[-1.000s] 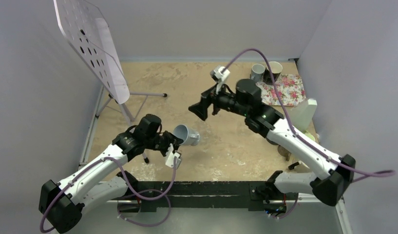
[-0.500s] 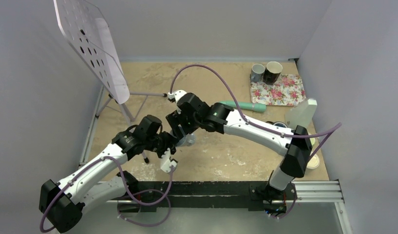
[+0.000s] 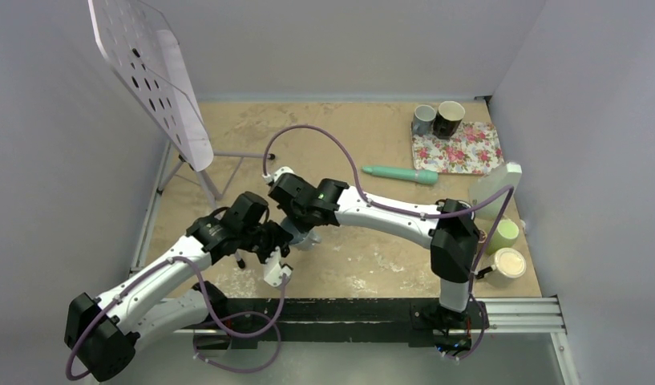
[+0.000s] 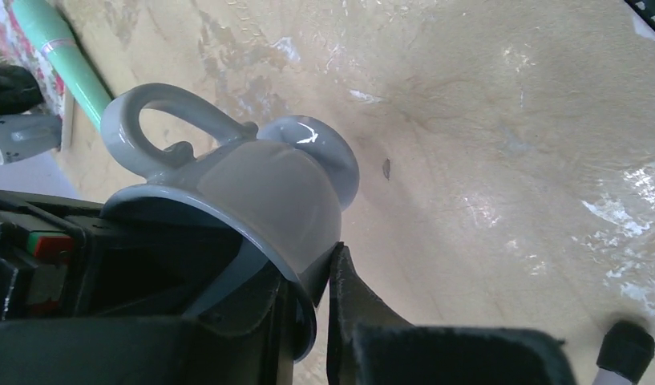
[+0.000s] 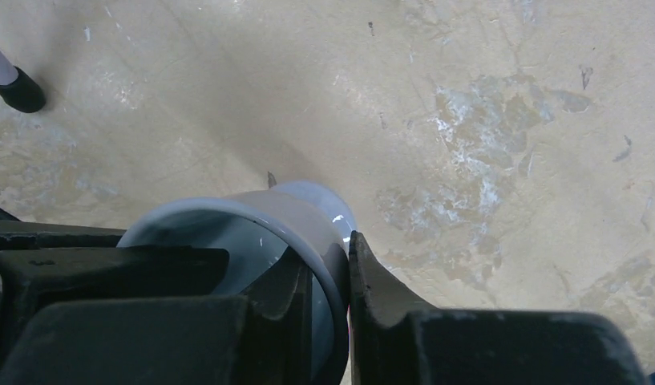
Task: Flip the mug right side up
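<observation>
Mug [image 4: 268,192]: white, held over the middle-left of the table [image 3: 372,249] between the two arms. Its mouth faces both wrist cameras and its base points away toward the table. The handle shows at the upper left in the left wrist view. Contact between base and table cannot be determined.

Left gripper [image 4: 320,273]: clamped on the mug's rim, one finger inside and one outside.

Right gripper [image 5: 344,257]: also clamped on the rim wall, one finger in the mouth and one on the outer side.

Surroundings: a black stand foot [image 4: 624,349] rests on the table near the mug. A green tube [image 3: 400,173] lies further back to the right. A floral mat [image 3: 460,148] sits in the far right corner, with two cups [image 3: 436,119] at its back edge.
</observation>
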Controlling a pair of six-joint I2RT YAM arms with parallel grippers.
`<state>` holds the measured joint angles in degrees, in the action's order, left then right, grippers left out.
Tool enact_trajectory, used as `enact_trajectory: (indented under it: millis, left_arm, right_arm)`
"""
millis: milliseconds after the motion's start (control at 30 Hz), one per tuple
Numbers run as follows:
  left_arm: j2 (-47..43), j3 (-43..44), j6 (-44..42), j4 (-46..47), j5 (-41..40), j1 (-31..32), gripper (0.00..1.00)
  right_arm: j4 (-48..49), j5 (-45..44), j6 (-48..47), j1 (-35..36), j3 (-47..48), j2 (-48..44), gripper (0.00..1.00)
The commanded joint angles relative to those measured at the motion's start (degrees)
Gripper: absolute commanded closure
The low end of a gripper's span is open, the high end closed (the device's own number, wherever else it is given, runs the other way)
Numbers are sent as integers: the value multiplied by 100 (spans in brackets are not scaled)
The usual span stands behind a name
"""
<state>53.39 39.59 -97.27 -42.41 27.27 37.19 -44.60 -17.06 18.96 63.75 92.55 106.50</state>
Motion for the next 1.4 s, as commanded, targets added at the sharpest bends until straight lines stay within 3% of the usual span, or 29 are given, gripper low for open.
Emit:
enact_trajectory:
  millis: [0, 33, 67, 233, 533, 633, 833, 933, 1133, 1367]
  left_arm:
    - [-535, 8, 384, 1457, 594, -38, 72]
    - [-700, -72, 777, 1755, 765, -42, 55]
    - [-818, -120, 1086, 1988, 896, -51, 44]
    - [-1173, -151, 2161, 2514, 1367, -50, 2]
    - [-1259, -242, 3660, 2805, 1282, -48, 0]
    - [-1314, -323, 3819, 2754, 1285, -52, 0]
    - [-1413, -556, 4106, 2901, 1100, -47, 0]
    - [-1435, -653, 4177, 2932, 1057, -60, 0]
    - [-1348, -716, 4254, 3002, 932, -96, 0]
    - [-1192, -743, 4371, 3104, 916, -135, 0]
  right_arm:
    - [44, -60, 350, -409, -24, -399, 100]
    - [147, -30, 331, -506, -120, -478, 100]
    - [216, 19, 314, -637, -203, -556, 100]
    - [511, 47, 47, -1494, -524, -1159, 100]
    - [1683, 343, -532, -4844, -875, -2413, 100]
    - [2041, 519, -523, -6006, -825, -2339, 100]
    - [2353, 358, -380, -7353, -354, -1740, 100]
    - [2685, 138, -169, -7718, -292, -1528, 100]
    - [3100, -489, -3, -7682, -33, -1018, 100]
    - [3162, 9, 203, -7828, 475, -33, 100]
